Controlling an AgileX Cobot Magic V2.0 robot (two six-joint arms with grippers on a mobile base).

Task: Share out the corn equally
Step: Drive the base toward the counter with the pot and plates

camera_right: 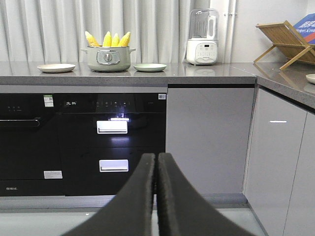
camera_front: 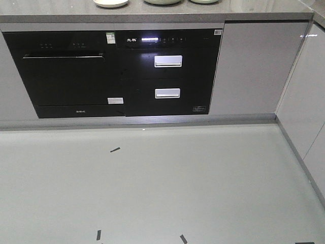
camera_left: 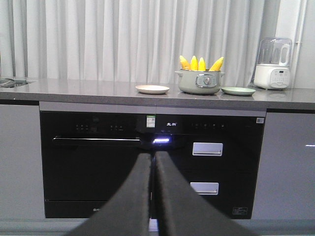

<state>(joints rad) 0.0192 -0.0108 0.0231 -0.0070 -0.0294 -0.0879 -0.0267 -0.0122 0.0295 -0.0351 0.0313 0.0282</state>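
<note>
Several yellow corn cobs (camera_left: 201,63) (camera_right: 109,39) stand upright in a grey-green pot (camera_left: 200,82) (camera_right: 108,58) on the grey countertop. A cream plate (camera_left: 152,89) (camera_right: 56,68) lies left of the pot and a pale green plate (camera_left: 238,91) (camera_right: 149,67) lies right of it. My left gripper (camera_left: 153,156) is shut with nothing in it, low in front of the black oven, far from the counter. My right gripper (camera_right: 157,156) is likewise shut and empty, well below the countertop. In the front view only the plate rims (camera_front: 110,3) and the pot's base (camera_front: 162,2) show.
A white blender (camera_right: 202,38) (camera_left: 272,64) stands right of the green plate. A wooden rack (camera_right: 285,43) sits on the side counter at right. Black built-in appliances with silver drawer handles (camera_front: 168,61) fill the cabinet front. Grey floor with tape marks (camera_front: 115,149) lies before it.
</note>
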